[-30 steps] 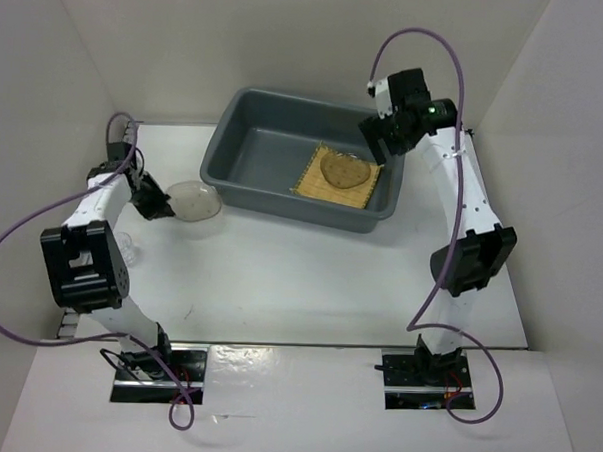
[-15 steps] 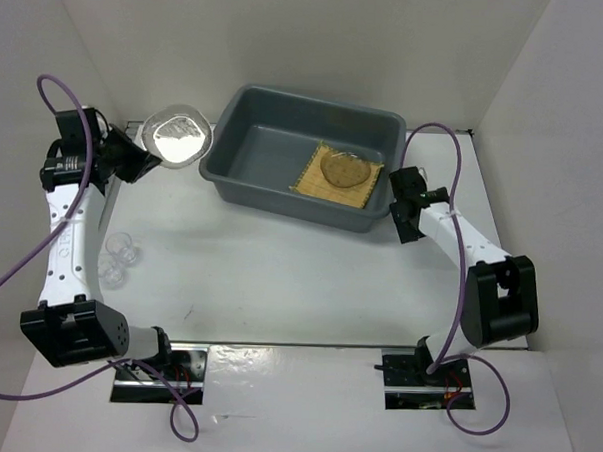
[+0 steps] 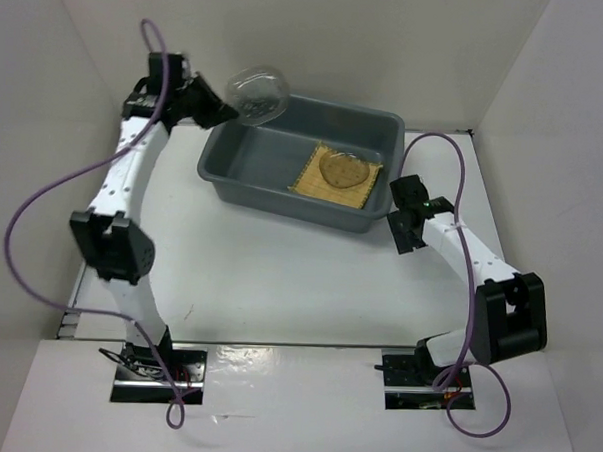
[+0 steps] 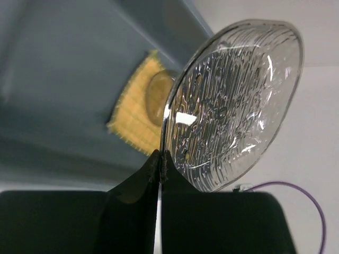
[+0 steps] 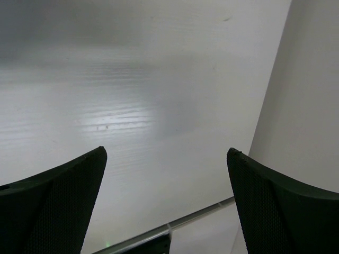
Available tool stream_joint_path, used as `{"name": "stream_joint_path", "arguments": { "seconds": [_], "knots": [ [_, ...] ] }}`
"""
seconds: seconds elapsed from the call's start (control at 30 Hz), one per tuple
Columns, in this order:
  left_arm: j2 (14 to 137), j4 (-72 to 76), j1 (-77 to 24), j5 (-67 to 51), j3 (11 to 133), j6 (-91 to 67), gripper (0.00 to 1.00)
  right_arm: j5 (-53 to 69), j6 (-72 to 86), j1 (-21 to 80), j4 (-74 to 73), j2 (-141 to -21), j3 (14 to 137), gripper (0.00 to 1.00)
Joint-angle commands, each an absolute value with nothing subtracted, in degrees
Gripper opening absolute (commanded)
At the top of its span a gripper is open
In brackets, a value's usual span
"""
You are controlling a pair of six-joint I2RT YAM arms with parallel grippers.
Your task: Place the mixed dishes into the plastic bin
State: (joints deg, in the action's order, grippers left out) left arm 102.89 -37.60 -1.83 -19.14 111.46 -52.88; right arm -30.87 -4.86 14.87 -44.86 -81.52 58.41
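My left gripper (image 3: pixel 224 111) is shut on the rim of a round transparent plate (image 3: pixel 257 94) and holds it tilted on edge in the air over the far left corner of the dark grey plastic bin (image 3: pixel 283 197). In the left wrist view the fingertips (image 4: pixel 160 159) pinch the plate (image 4: pixel 233 106) at its lower edge. The tan-yellow mat (image 3: pixel 318 185) lies in the bin's right half with another transparent plate (image 3: pixel 342 169) on it; the mat also shows in the left wrist view (image 4: pixel 132 124). My right gripper (image 3: pixel 399 235) is open and empty, low over the table by the bin's right end. The clear cup is hidden.
White walls close in the table at the back and on both sides. The left arm's purple cable (image 3: pixel 41 235) loops out over the left side. In the right wrist view the gripper (image 5: pixel 167 159) looks at bare white table and the right wall (image 5: pixel 312 106).
My left arm has lifted the transparent plate off the left of the table and carried it up and right to the bin's far left corner. My right arm has come down from above the bin to its right end.
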Motion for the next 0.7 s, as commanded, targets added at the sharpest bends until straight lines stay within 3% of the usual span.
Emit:
{"name": "stream_joint_path", "arguments": {
  "seconds": [0.0, 0.1, 0.13, 0.17, 0.23, 0.4, 0.67],
  "knots": [
    [112.38, -42.14, -8.23, -20.22, 128.18, -48.97, 0.00, -35.67, -3.08, 15.21, -42.82, -78.75, 54.77, 0.98],
    [132.45, -54.63, -13.16, -16.98, 156.19, -47.82, 0.00, -44.01, -2.55, 15.21, -35.97, -78.22, 52.12, 0.98],
    [137.32, -57.89, -13.97, -16.96, 174.19, -48.94, 0.00, -46.21, -1.94, 15.21, -33.25, -77.53, 51.51, 0.98],
    [142.16, -60.88, -14.58, -16.96, 179.07, -52.17, 0.00, -46.23, -1.93, 14.68, -33.22, -77.52, 51.50, 0.98],
    [141.50, -56.62, -16.16, -18.11, 169.40, -54.57, 0.00, -47.54, -1.93, 14.68, -31.39, -77.52, 50.02, 0.98],
    [152.92, -54.32, -20.65, -16.17, 178.31, -63.42, 0.00, -50.53, -0.54, 15.38, -28.38, -80.59, 47.36, 0.98],
    [163.38, -48.88, -25.14, -13.54, 179.74, -77.77, 0.00, -55.80, 0.79, 22.32, -27.86, -83.06, 47.37, 0.98]
  ]
}}
